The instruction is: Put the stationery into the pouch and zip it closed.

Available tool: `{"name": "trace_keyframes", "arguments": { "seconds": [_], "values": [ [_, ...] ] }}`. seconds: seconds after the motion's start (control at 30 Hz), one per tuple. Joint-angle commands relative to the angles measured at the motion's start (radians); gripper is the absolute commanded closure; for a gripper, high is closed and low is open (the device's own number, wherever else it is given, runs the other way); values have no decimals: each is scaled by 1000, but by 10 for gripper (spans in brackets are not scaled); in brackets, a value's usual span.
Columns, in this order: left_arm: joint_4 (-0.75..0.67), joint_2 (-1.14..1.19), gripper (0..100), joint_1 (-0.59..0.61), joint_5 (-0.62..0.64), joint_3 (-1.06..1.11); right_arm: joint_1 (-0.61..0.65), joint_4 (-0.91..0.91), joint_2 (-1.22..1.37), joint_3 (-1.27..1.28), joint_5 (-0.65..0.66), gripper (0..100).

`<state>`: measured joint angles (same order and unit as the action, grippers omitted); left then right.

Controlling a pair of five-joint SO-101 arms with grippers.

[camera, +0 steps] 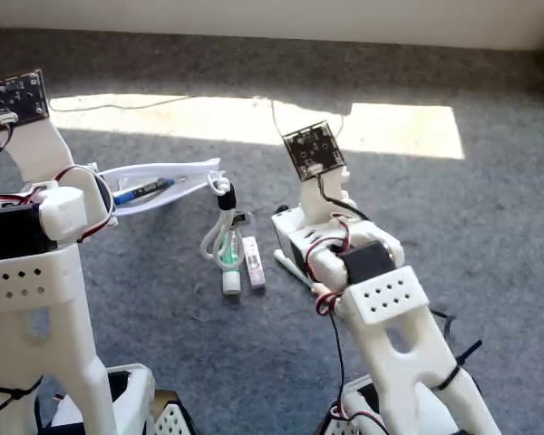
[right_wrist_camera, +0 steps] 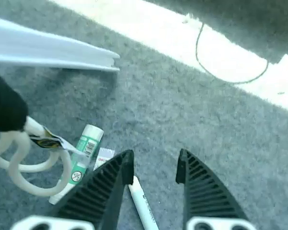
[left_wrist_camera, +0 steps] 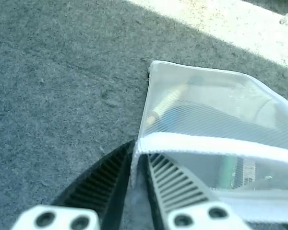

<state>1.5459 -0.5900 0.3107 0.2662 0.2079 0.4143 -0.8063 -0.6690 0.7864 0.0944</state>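
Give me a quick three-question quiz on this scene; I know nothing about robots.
1. True or false: the left gripper is shut on the edge of the pouch.
2. Fill in: the blue pen lies ___ the pouch.
3. The right gripper is open just above which thing? A) white pen B) blue pen C) pouch

Key: 1 true; 2 inside; 3 A.
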Motion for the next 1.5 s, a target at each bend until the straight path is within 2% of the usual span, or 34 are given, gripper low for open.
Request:
{"name": "trace_keyframes", "arguments": {
  "seconds": [0.0,0.13,0.43,0.57,0.93,1.13,1.33,1.47],
  "values": [
    [-34,12,989,16,2,21,-21,-4,74,-64,32,854],
    [-48,12,989,15,2,28,-18,-4,156,-58,95,854],
    [-48,12,989,15,2,28,8,-4,360,-64,104,854],
    [-48,12,989,15,2,28,27,-1,426,-65,180,854],
    [-48,12,989,15,2,28,88,4,461,-67,181,854],
    [-48,12,989,15,2,28,74,127,464,-58,181,854],
    [-48,12,989,15,2,28,70,134,473,-59,181,854],
    [-46,12,989,15,2,28,50,134,578,-64,181,854]
  ]
}}
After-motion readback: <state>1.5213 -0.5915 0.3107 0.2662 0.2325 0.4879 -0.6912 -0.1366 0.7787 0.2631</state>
